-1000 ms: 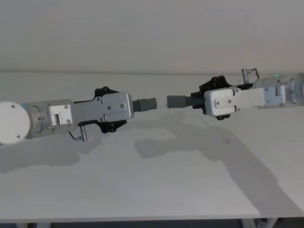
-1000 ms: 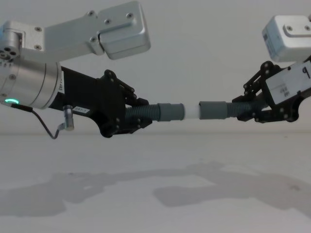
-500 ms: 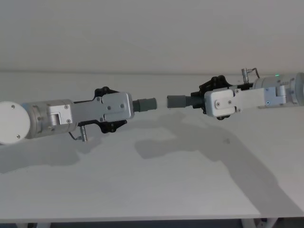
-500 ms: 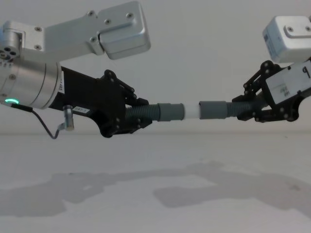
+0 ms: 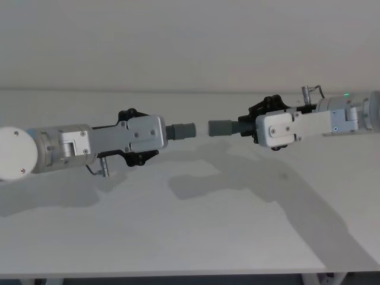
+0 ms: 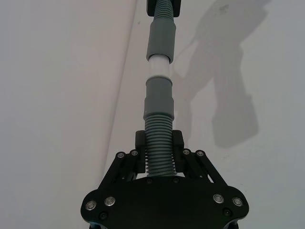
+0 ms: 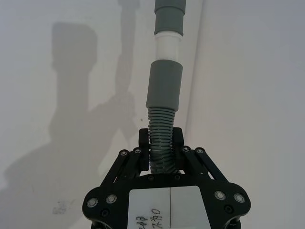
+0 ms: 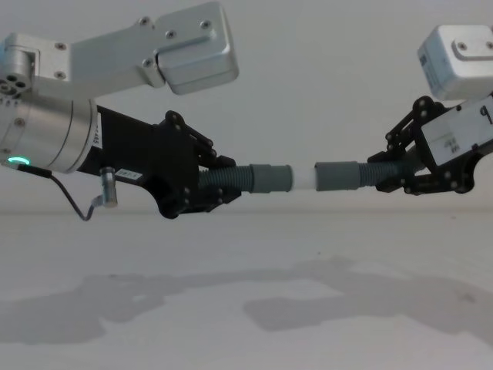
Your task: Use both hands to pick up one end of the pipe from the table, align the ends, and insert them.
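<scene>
Both pipe pieces hang in the air above the white table (image 5: 178,225). My left gripper (image 8: 229,179) is shut on the ribbed part of one hose (image 6: 157,148). That hose's grey cuff (image 8: 269,178) ends in a white stub tip (image 8: 303,176). My right gripper (image 8: 387,173) is shut on the other ribbed hose (image 7: 160,131), whose plain grey cuff (image 8: 339,175) faces the stub. The two ends lie in one line, and the white stub reaches the mouth of the plain cuff. How far it sits inside is hidden.
The table's front edge (image 5: 166,274) runs along the bottom of the head view. A pale wall (image 5: 190,41) stands behind the table. Shadows of the arms (image 8: 323,308) fall on the surface below.
The right wrist has shifted very slightly. Both cuffs stay in line with the same stretch of white stub showing between them.
</scene>
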